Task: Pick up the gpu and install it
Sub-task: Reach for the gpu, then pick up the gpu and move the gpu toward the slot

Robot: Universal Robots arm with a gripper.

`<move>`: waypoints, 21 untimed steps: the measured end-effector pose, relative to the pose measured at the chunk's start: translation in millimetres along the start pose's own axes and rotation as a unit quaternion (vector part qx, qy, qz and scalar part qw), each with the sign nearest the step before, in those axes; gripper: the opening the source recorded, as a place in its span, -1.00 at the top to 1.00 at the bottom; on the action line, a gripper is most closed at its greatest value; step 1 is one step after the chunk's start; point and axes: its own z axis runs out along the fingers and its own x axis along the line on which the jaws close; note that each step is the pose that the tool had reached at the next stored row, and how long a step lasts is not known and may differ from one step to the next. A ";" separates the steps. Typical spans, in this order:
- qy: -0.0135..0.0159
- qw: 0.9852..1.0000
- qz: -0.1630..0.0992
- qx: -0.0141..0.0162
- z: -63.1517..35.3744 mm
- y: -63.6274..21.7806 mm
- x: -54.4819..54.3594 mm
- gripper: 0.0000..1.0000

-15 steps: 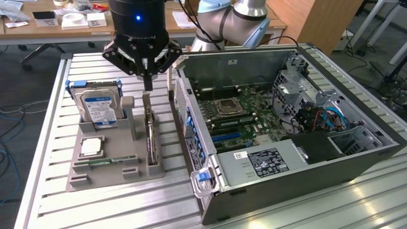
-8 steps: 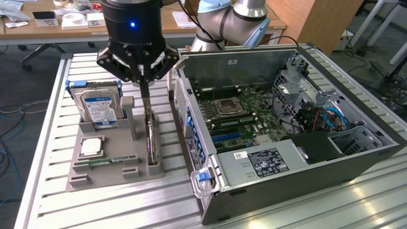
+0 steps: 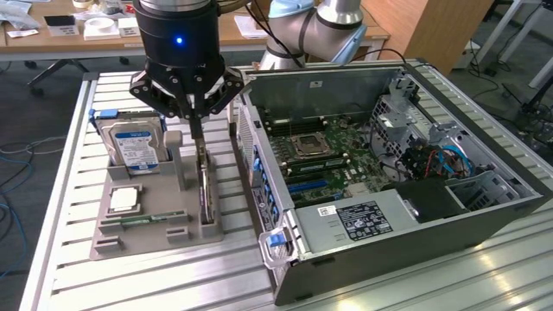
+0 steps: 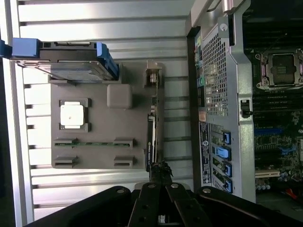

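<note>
You are looking at a slatted metal tabletop that is carrying everything. The open computer case is lying on its side toward the exterior view's right, with its board facing up. Just beside it, toward the exterior view's left, a grey parts holder is sitting flat. The gpu is standing on its thin edge in the slot along the side of the holder nearest the case. Its long axis is running parallel to the case wall, from the hard drive end of the holder toward the near end. The end effector is hanging straight above that card and pointing down at its upper edge, so the card is lying directly below it, with the case off to one side. Its fingers are drawn together into a narrow point in line with the card's length. You cannot tell whether they are pinching the edge or only hovering over it.
</note>
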 end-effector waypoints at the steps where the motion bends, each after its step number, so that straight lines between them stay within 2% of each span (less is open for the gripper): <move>1: 0.000 1.000 0.000 0.000 0.0 0.0 0.0 0.79; 21: 0.000 1.000 0.000 0.000 0.0 -0.5 -0.1 0.77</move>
